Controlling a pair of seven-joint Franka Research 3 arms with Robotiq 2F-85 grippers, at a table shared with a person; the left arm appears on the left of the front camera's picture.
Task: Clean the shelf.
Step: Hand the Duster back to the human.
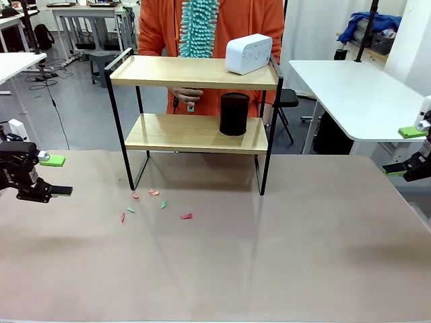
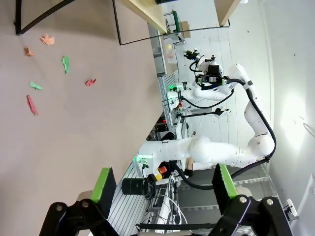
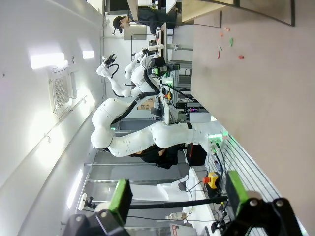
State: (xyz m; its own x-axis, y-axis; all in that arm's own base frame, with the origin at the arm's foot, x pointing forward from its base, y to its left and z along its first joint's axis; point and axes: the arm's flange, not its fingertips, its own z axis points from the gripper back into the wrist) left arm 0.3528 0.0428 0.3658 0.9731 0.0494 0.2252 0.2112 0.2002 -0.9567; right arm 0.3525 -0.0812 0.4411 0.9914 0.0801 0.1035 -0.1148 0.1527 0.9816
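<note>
The shelf [image 1: 195, 73] is set on a matt brown worktop [image 1: 269, 262], with what are probably paper scraps [image 1: 161, 204] scattered before it. Both the left tool [image 1: 54, 176] and right tool [image 1: 404, 151] are held open and empty at the worktop's edges. White tables [image 1: 357, 94] are seen beyond.

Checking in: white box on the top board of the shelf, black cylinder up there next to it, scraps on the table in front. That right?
Not quite. The black cylinder stands on the lower board of the shelf, not on top; the front view shows it. The white box is on the top board, and the scraps lie on the table in front.
</note>
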